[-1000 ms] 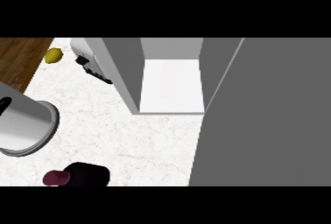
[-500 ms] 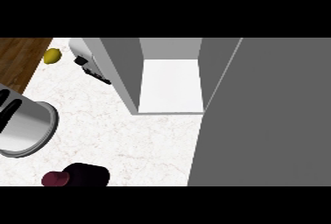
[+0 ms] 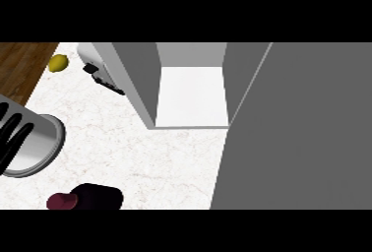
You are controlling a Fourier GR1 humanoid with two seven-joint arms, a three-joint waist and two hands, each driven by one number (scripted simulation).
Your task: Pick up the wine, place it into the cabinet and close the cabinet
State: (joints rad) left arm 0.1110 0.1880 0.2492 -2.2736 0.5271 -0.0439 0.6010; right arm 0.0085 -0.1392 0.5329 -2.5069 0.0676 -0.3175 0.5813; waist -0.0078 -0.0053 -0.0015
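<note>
The wine bottle (image 3: 96, 197) is dark with a maroon cap and stands on the white marble counter (image 3: 145, 152) at the lower left, seen from above. No hand touches it. My left hand (image 3: 13, 134) shows at the left edge as straight black fingers, open, in front of a grey metal container, well above the bottle. The cabinet (image 3: 138, 83) stands open at top centre with a bare white shelf (image 3: 190, 96) inside. Its grey door (image 3: 298, 128) fills the right side. My right hand is out of view.
A yellow lemon (image 3: 58, 62) lies at the top left beside a brown wooden surface (image 3: 20, 69). A white appliance with black parts (image 3: 102, 75) stands against the cabinet's left wall.
The black fingers of my left hand have come further into view at the left edge. The bottle, cabinet and door stay where they were.
</note>
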